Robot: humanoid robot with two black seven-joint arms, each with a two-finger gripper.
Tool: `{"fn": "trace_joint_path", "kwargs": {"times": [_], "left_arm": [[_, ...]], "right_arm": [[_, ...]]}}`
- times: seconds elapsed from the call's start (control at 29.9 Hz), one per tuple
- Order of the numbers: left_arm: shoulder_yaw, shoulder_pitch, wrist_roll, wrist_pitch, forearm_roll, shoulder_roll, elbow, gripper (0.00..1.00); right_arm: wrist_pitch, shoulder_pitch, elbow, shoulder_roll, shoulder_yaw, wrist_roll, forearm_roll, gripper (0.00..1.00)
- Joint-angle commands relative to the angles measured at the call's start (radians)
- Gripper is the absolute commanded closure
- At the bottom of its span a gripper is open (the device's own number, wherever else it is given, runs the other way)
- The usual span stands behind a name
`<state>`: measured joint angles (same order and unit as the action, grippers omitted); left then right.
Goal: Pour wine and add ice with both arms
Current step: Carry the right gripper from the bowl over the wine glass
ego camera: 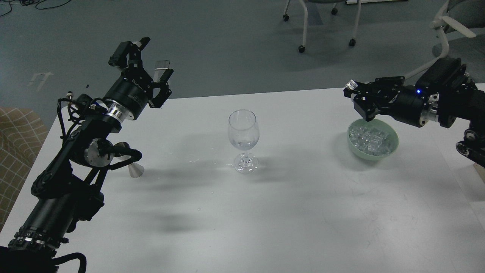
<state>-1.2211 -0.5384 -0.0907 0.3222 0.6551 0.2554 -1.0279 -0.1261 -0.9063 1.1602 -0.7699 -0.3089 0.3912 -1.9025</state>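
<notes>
Desk: white desk (303, 212) fills most of the head view, with grey floor beyond its far edge.
Wine glass: clear stemmed wine glass (243, 138) stands upright near the middle of the desk, apart from both arms; a little clear liquid seems to sit in the bottom of its bowl.
Ice: heap of small clear cubes (370, 139) lies inside a pale green bowl (392, 149) on the right part of the desk.
Left claw: left claw (149, 64) is raised above the far left edge of the desk, fingers spread wide, nothing between them.
Left arm: black left arm (68, 170) comes in from the lower left corner and rises to the claw; a small silver cone-shaped thing (135, 170) stands on the desk just beside it, partly hidden.
Right claw: right claw (356, 96) hangs just above the far rim of the bowl, pointing left; a small clear ice cube shows at its tip, and the fingers pinch it.
Right arm: right arm (443, 102) enters from the right edge, a blue light on its wrist.
Background: chair legs on castors (326, 26) stand on the floor behind the desk.
</notes>
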Motion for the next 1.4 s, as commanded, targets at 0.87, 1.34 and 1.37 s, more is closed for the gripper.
{"fn": "trace_joint_path", "kwargs": {"times": [0.87, 1.34, 1.37], "left_arm": [[-0.003, -0.002, 0.0, -0.003, 0.0, -0.004, -0.004, 0.02], [-0.001, -0.002, -0.001, -0.003, 0.001, -0.033, -0.004, 0.02], [-0.001, -0.002, -0.001, -0.003, 0.001, -0.033, -0.004, 0.02]], "right_arm": [[0.16, -0.129, 0.107, 0.323, 0.017, -0.037, -0.035, 0.82], [0.197, -0.144, 0.104, 0.356, 0.019, -0.037, -0.033, 0.8], [0.201, -0.144, 0.101, 0.359, 0.019, -0.037, -0.033, 0.8]]}}
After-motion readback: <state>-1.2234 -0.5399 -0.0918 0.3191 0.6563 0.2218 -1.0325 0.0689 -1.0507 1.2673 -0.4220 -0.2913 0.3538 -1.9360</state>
